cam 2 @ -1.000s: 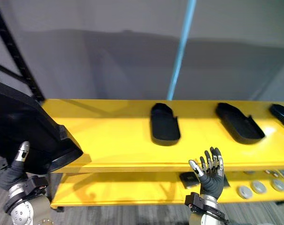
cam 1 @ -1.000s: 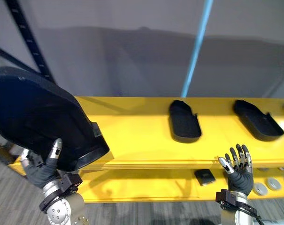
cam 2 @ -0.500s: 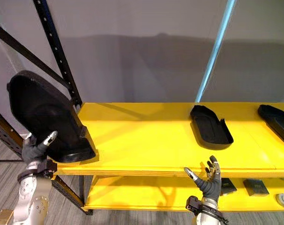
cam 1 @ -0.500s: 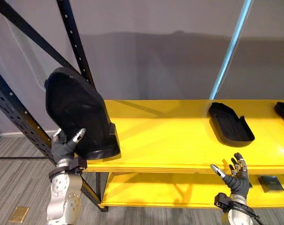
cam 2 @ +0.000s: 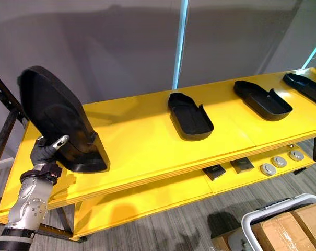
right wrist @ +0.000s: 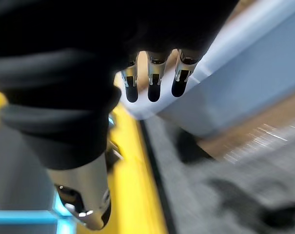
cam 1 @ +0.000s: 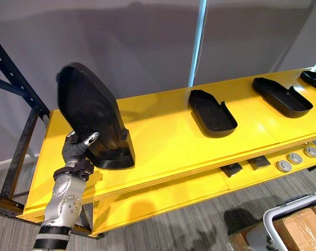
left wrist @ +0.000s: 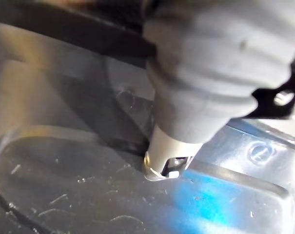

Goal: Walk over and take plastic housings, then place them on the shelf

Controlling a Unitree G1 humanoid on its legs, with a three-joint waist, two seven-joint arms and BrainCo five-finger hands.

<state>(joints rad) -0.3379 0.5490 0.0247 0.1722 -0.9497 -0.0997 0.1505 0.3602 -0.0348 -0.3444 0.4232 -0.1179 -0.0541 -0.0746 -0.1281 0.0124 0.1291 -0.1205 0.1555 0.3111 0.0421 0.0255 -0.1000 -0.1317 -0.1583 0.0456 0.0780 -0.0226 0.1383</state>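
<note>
A large black plastic housing stands steeply tilted on the left end of the yellow shelf, its lower end resting on the board. My left hand grips it from the left, thumb pressed on its dark face and the fingers behind it. Three more black housings lie flat along the shelf: one in the middle, one further right, one at the far right edge. My right hand hangs with straight fingers and holds nothing.
The lower yellow shelf carries small black blocks and silver discs. A white-rimmed bin with cardboard boxes stands on the floor at the lower right. A black rack upright rises at the left; a blue pole stands behind.
The camera has swung and now looks down along the shelf. The housing sits further onto the shelf's left end. My right hand has dropped out of the eye views.
</note>
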